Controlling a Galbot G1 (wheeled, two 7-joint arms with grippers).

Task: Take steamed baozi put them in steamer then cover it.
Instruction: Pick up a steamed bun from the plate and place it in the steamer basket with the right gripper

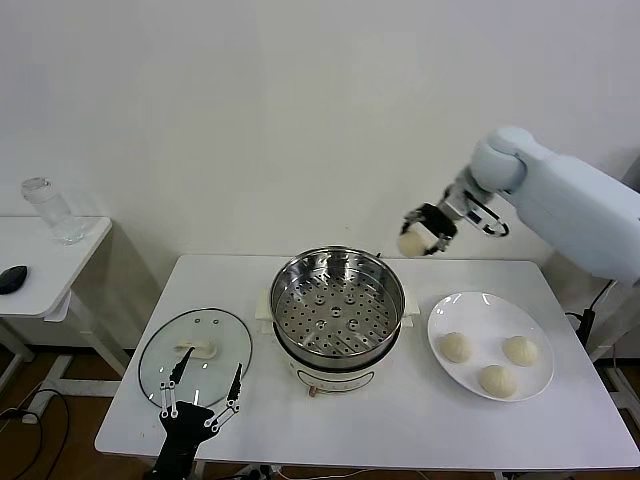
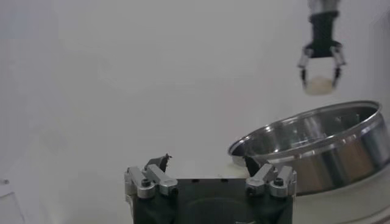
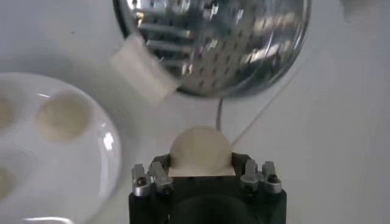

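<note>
Your right gripper [image 1: 420, 235] pinches one baozi [image 1: 411, 242] in its fingers, raised beside the steamer [image 1: 338, 305]; three buns [image 1: 456, 346] on plate [image 1: 535, 380]. Left gripper [image 1: 203, 390], fingers spread, over glass lid [image 1: 220, 330].

Shiny stainless steamer [image 1: 338, 310] w/ perforated tray, white plastic base. Matt, smooth dough on baozi [image 1: 456, 347] — glossy white plate [image 1: 535, 350]. Clear glass lid [image 1: 195, 355], metal rim. Smooth matt white bench [image 1: 420, 420].
</note>
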